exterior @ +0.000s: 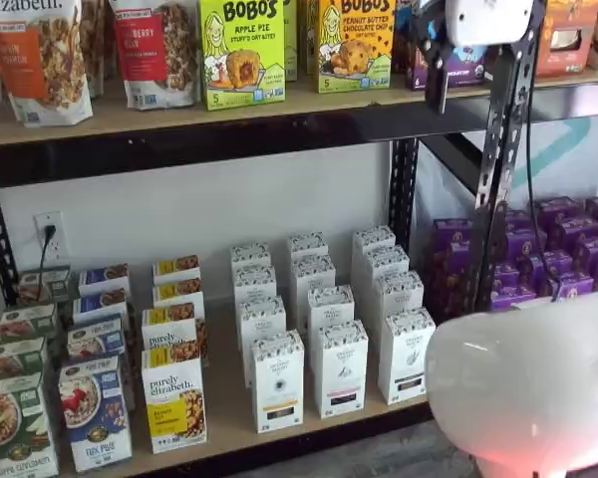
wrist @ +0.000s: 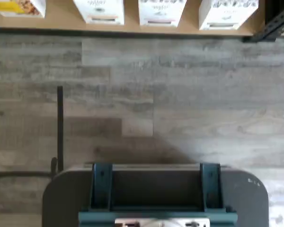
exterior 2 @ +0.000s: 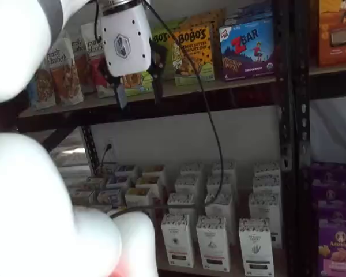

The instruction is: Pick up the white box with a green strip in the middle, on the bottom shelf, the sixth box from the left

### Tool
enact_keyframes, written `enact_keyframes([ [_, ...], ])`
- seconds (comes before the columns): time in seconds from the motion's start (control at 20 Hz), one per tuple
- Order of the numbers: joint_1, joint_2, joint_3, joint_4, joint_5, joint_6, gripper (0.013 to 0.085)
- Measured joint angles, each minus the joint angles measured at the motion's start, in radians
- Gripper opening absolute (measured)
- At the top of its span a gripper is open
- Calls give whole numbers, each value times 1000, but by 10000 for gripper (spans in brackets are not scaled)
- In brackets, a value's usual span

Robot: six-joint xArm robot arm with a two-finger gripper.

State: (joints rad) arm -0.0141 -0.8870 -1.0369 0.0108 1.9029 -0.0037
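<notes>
The white box [exterior: 406,357] stands at the right end of the front row on the bottom shelf [exterior: 229,423], with a dark strip low on its front. It also shows in a shelf view [exterior 2: 256,245] and in the wrist view [wrist: 227,13], beside two similar white cartons. My gripper [exterior 2: 139,91] hangs high in front of the upper shelf, far above the box. Its white body and two dark fingers show a gap between them, so it is open and empty. In a shelf view only one black finger [exterior: 438,80] shows under the white body.
A yellow-labelled "purely elizabeth" box [exterior: 175,398] and other cartons stand left of the white ones. Purple boxes [exterior: 558,249] fill the bay to the right, past a black upright [exterior: 498,179]. The white arm [exterior: 528,388] blocks the foreground. A dark mount with teal brackets [wrist: 156,189] shows over grey floor.
</notes>
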Motion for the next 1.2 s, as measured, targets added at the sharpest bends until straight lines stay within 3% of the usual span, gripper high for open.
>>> enact_keyframes([
  [0.25,-98,-32,202,22,-182,-92,850],
  [0.5,-164,-34,404,29,-407,-164,850],
  [0.9,-192,85,638,38,-790,-209,850],
  [1.2,-180,358,711,32,-1113,-208,850],
])
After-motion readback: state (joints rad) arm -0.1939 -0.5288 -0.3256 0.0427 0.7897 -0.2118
